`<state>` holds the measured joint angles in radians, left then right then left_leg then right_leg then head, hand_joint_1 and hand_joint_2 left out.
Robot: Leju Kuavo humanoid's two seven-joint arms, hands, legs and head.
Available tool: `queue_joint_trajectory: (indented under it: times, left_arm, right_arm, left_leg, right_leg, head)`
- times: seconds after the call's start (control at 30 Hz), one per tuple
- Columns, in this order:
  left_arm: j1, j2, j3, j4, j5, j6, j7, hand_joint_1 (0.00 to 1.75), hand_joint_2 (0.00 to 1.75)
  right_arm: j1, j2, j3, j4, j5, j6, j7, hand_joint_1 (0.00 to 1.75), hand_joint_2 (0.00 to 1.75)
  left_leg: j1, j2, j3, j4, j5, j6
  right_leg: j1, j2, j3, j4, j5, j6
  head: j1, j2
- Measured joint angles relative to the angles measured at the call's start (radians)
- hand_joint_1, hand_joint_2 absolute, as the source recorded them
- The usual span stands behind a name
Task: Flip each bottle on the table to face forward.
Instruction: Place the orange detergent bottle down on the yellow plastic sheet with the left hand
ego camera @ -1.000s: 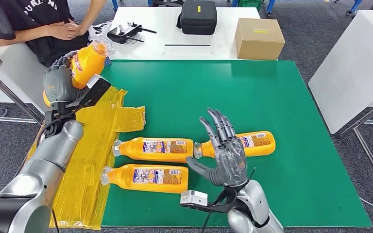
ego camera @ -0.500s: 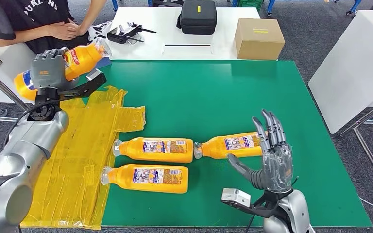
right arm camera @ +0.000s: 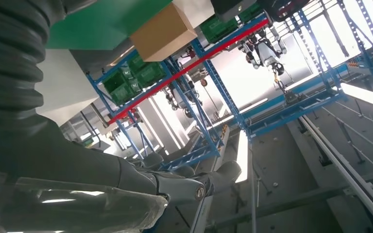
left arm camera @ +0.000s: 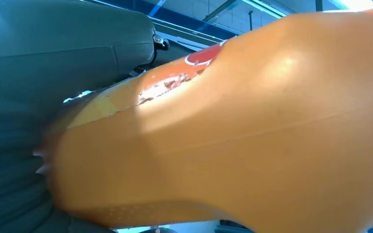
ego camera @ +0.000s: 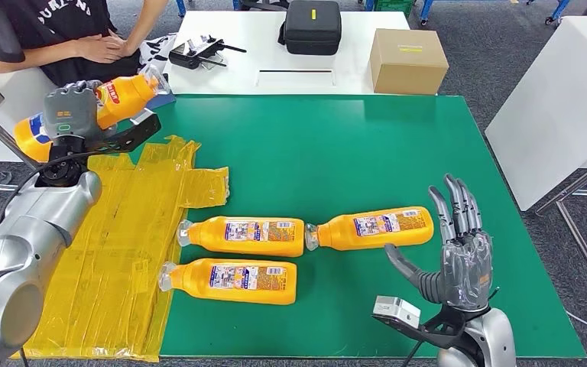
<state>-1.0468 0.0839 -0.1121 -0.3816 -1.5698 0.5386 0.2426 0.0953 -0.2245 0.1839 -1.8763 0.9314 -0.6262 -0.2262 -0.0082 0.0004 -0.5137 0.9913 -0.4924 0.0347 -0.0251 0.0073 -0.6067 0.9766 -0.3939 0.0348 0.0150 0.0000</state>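
Bottles of orange plastic with printed labels are the job: three lie on their sides on the green-topped table (ego camera: 367,145), two end to end in a row, one (ego camera: 242,235) to the left and one (ego camera: 369,228) to the right, with a third (ego camera: 229,280) just in front of the left one. A fourth orange bottle (ego camera: 115,99) is in the left robot hand (ego camera: 65,115), raised above the table's far left corner over the crumpled yellow plastic sheet (ego camera: 134,229), tilted with its neck toward a seated person (ego camera: 53,38). In the left wrist view its orange body (left arm camera: 252,136) sits right against the lens. The right robot hand (ego camera: 458,256) is spread and holds nothing, hovering near the table's front right, beside the right-hand bottle. Judging by this, the lifted bottle is being let go at the far left.
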Motion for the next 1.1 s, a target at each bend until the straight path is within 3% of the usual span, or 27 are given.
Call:
queue_joint_trajectory:
  times: [0.03,0.27,0.5,0.8,0.93,1.1]
  left_arm:
    - [0.000,0.000,0.000,0.000,0.000,0.000,0.000,0.00,1.75]
    - [-0.001,0.005,0.004,0.000,0.008,-0.020,-0.021,0.00,1.75]
    - [0.001,0.000,0.030,0.002,0.044,-0.028,-0.100,0.00,1.75]
    - [0.018,-0.043,0.057,0.002,0.085,-0.051,-0.159,0.00,1.75]
    - [0.018,-0.056,0.074,0.002,0.110,-0.063,-0.193,0.00,1.75]
    - [0.017,-0.070,0.091,0.002,0.143,-0.066,-0.229,0.00,1.75]
  right_arm:
    - [0.000,-0.001,-0.002,-0.001,0.001,0.002,0.001,0.00,1.75]
    - [0.014,-0.036,-0.069,-0.003,-0.037,0.133,0.028,0.00,1.75]
    - [-0.023,-0.151,-0.205,0.035,0.006,0.340,0.081,0.00,1.75]
    - [-0.077,-0.258,-0.299,0.084,-0.019,0.480,0.097,0.00,1.75]
    - [-0.102,-0.308,-0.313,0.108,-0.079,0.578,0.106,0.00,1.75]
    - [-0.207,-0.428,-0.334,0.180,-0.209,0.746,0.083,0.00,1.75]
  left_leg:
    - [0.000,0.000,0.000,0.000,0.000,0.000]
    - [0.000,0.000,0.000,0.000,0.000,0.000]
    - [-0.002,0.000,0.000,0.000,0.000,0.000]
    - [-0.001,-0.001,0.000,0.000,0.000,0.000]
    - [-0.002,-0.001,0.000,0.000,0.000,0.000]
    - [-0.002,0.001,0.000,0.000,0.000,0.000]
  right_leg:
    - [0.000,0.000,0.000,0.000,0.000,0.000]
    - [0.000,0.000,0.000,0.000,0.000,0.000]
    - [-0.001,0.000,0.000,0.000,0.000,0.000]
    - [-0.001,-0.001,0.000,0.000,0.000,0.001]
    - [-0.001,-0.001,0.000,-0.001,0.000,0.001]
    - [-0.003,0.000,0.000,0.000,0.002,0.003]
  head:
    - [0.000,0.000]
    - [0.000,0.000]
    - [0.000,0.000]
    - [0.000,0.000]
    - [0.000,0.000]
    - [0.000,0.000]
